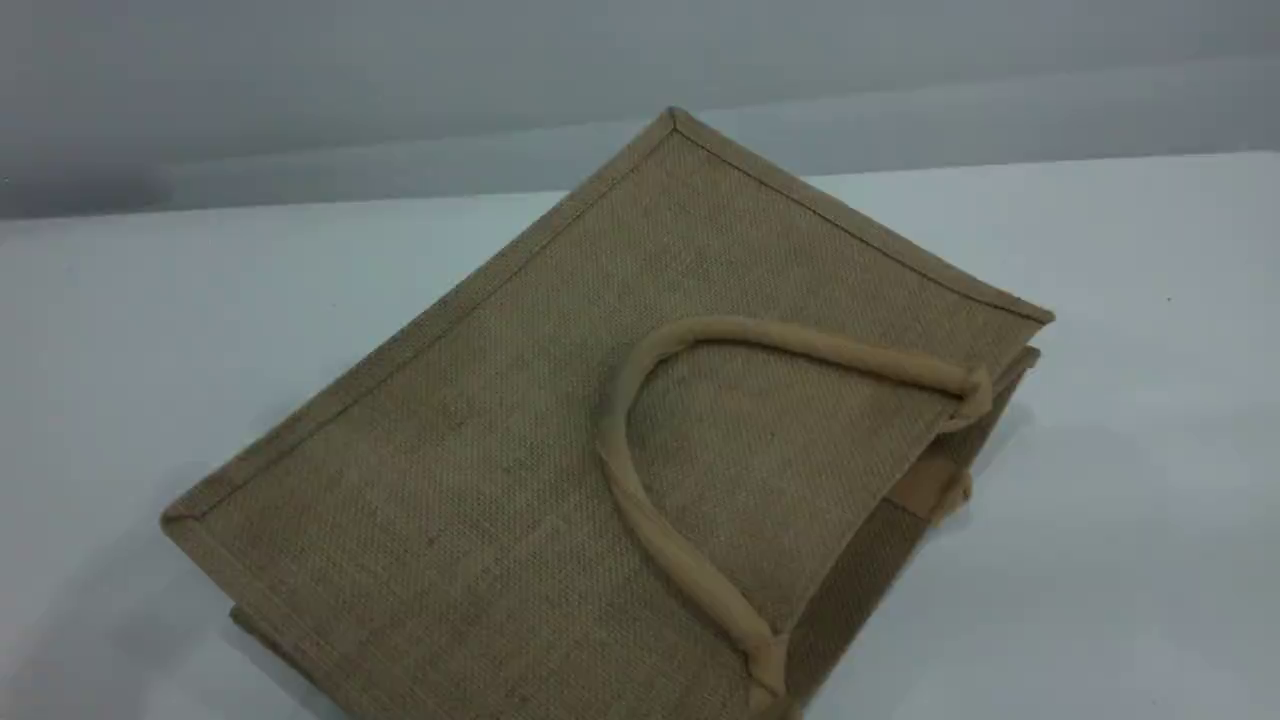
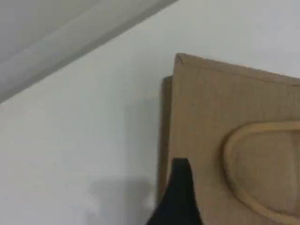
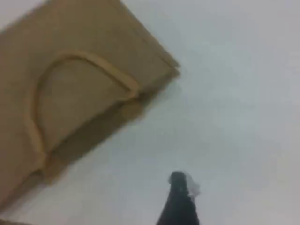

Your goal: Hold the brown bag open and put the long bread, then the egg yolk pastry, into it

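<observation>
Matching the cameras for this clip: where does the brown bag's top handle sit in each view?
Scene view: handle loops across the right-centre of the brown bag.
Left wrist view: handle at the right edge.
Right wrist view: handle upper left.
Shared landmark: the white table.

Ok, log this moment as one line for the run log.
bag: flat on table, handle on top | bread, pastry: not in view | left gripper: closed | right gripper: closed, over table

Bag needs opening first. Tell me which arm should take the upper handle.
Left, probably: its gripper hovers over the brown bag, close to the handle. The right gripper hangs above bare table.
</observation>
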You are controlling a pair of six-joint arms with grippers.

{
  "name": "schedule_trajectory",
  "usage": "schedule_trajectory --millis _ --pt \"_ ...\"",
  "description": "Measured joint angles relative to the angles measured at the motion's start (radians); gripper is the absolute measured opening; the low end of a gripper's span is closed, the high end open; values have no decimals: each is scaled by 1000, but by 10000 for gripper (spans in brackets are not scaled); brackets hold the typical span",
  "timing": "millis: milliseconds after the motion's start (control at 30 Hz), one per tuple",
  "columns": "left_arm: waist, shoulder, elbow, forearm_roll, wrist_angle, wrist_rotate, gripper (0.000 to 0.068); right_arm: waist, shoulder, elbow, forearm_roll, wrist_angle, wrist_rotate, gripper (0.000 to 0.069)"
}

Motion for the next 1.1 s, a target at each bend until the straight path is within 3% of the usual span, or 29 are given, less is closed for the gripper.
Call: schedule_trajectory --millis 133,267,567,800,1100 --pt "0 -114 126 30 0 0 566 0 -45 75 -24 -16 38 523" --pt "0 -246 291 26 0 -9 566 0 -46 77 -49 -19 36 523" --pt "0 -583 707 27 -1 -132 566 0 -46 83 -87 -36 38 523" --pt "0 -870 973 111 -78 -212 566 1 -46 83 -87 -36 42 523" --pt "0 -1192 1207 252 -107 -336 566 1 -46 83 -87 -36 42 523"
